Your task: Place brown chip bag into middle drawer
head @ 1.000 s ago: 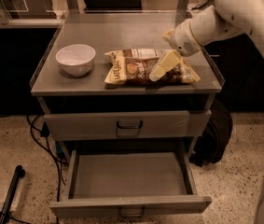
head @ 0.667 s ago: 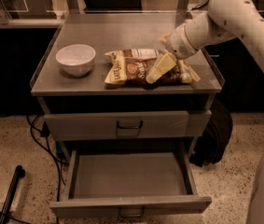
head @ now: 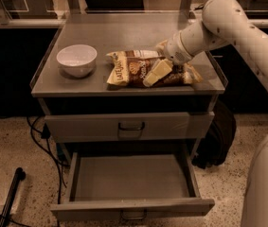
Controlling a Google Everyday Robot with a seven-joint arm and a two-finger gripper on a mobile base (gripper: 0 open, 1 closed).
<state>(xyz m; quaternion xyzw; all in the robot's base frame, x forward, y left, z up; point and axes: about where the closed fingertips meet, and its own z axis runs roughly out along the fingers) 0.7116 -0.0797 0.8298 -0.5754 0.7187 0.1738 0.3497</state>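
While the middle drawer (head: 131, 178) sits pulled out down low, the brown chip bag (head: 131, 70) is lying flat up on the tabletop (head: 124, 32), just right of the white bowl (head: 76, 59) (close, not touching). The pincer (head: 159, 59) is down over the bag's right half with its jaws apart, one cream finger (head: 156, 73) laid across the bag's front, the other behind it. The top drawer (head: 131, 126) above the open one is closed.

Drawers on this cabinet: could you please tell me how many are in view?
2. The upper drawer is shut, just under the tabletop; the middle drawer is pulled open below it. Lower ones may be hidden. The gripper is over the chip bag on top.
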